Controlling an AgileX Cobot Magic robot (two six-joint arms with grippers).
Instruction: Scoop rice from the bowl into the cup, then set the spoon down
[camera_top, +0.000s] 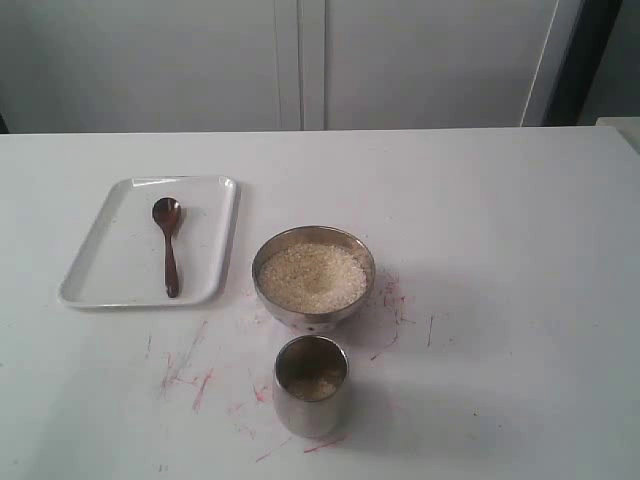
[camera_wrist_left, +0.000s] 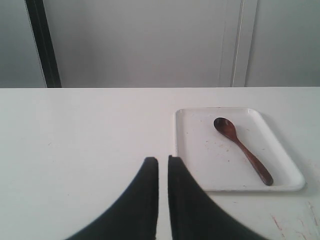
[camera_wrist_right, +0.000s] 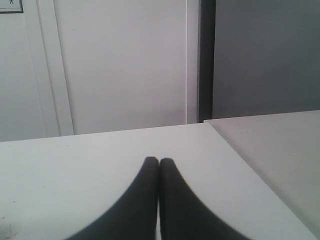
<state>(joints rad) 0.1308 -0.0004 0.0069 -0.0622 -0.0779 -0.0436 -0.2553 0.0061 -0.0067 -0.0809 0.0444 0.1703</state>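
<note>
The dark wooden spoon (camera_top: 167, 243) lies on the white tray (camera_top: 100, 285) at the left, head toward the back. The steel bowl (camera_top: 313, 312) at the table's middle is full of pale rice (camera_top: 312, 275). In front of it stands the steel cup (camera_top: 310, 400) with a little rice (camera_top: 312, 384) in its bottom. Neither gripper shows in the exterior view. In the left wrist view the left gripper (camera_wrist_left: 162, 160) is open with its fingers apart and empty, short of the tray (camera_wrist_left: 200, 165) and spoon (camera_wrist_left: 242, 149). The right gripper (camera_wrist_right: 159, 161) is shut and empty over bare table.
Red scribble marks (camera_top: 200, 385) stain the white table around the cup and bowl. White cabinet doors (camera_top: 300, 60) stand behind the table. The table's right edge (camera_wrist_right: 260, 185) runs close to the right gripper.
</note>
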